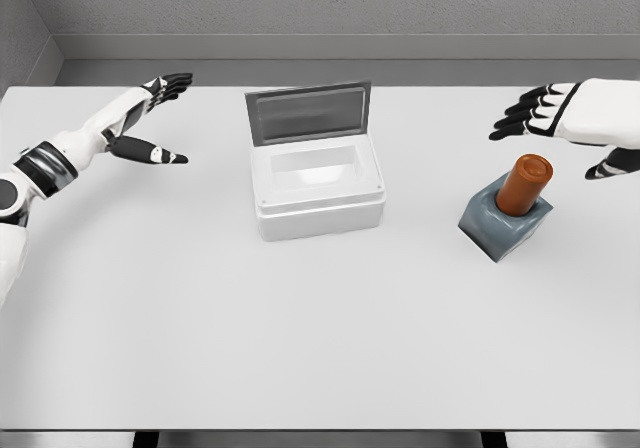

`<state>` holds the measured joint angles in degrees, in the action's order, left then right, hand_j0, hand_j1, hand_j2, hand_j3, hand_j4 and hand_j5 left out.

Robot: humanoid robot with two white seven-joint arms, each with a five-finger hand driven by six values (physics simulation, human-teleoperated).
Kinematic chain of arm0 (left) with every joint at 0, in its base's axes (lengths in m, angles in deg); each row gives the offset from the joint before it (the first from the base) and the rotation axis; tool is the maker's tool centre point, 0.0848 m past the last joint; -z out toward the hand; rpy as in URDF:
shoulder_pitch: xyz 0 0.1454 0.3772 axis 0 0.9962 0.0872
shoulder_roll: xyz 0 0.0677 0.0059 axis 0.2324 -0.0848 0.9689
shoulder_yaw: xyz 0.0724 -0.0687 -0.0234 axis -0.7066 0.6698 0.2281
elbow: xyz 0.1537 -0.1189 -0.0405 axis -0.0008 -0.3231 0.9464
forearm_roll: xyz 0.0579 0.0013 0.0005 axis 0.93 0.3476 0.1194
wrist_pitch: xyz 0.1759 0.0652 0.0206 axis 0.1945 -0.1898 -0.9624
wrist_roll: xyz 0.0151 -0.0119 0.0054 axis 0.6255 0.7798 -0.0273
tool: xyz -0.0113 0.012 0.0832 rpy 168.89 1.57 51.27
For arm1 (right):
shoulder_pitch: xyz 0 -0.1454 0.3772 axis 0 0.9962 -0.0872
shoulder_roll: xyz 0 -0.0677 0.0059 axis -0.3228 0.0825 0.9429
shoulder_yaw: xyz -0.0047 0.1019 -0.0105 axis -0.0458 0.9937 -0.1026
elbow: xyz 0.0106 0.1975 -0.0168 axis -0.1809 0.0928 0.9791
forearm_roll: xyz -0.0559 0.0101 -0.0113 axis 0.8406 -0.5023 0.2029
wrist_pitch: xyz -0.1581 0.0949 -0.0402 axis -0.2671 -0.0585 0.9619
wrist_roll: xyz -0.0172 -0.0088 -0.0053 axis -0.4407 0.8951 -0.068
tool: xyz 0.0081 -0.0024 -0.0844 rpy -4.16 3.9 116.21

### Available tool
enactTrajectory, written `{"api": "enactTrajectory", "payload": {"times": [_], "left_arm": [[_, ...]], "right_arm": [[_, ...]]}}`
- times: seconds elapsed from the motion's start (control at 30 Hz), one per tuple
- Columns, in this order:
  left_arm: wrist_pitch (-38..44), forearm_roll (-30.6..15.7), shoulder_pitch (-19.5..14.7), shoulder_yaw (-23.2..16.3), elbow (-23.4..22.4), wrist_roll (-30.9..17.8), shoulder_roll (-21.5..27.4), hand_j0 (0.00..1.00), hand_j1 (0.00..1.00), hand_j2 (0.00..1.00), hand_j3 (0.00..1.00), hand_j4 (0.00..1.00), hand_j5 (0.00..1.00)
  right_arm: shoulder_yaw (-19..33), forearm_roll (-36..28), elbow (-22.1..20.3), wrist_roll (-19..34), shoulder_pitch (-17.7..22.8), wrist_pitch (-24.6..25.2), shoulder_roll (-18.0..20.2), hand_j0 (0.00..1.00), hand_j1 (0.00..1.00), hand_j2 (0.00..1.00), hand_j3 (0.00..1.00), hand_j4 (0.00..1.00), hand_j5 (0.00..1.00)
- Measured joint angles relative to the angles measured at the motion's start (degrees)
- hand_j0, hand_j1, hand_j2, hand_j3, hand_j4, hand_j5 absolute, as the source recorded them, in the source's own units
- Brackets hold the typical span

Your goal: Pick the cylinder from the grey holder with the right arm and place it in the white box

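Orange rigid cylinder (525, 186) tilted in grey block holder (505, 223), right of open white plastic box (318, 183); right hand (575, 118) just above, fingers spread, empty; likely light, smooth; best gripped around exposed upper half.

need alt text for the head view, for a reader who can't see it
An orange cylinder stands in a grey holder at the right of a white table, with the open right hand just above it. A white box, lid up, sits mid-table; the open left hand hovers far left.
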<state>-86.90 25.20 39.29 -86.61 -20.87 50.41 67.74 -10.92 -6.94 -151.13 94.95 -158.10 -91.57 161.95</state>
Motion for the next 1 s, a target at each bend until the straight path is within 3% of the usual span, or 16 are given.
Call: {"api": "enactTrajectory", "payload": {"times": [0.8, 1.0], "left_arm": [[0.0, 0.9, 0.5, 0.0, 0.3, 0.0, 0.0, 1.0, 1.0, 1.0, 1.0, 1.0, 1.0], [0.0, 1.1, 0.5, 0.0, 0.5, 0.0, 0.0, 1.0, 1.0, 1.0, 1.0, 1.0, 1.0]], "right_arm": [[-5.3, -0.3, 1.5, 1.2, -1.2, 0.0, -2.7, 1.0, 1.0, 1.0, 1.0, 1.0, 1.0], [-8.6, -0.3, 1.3, 1.2, -7.9, 0.0, -1.8, 1.0, 1.0, 1.0, 1.0, 1.0, 1.0]]}}
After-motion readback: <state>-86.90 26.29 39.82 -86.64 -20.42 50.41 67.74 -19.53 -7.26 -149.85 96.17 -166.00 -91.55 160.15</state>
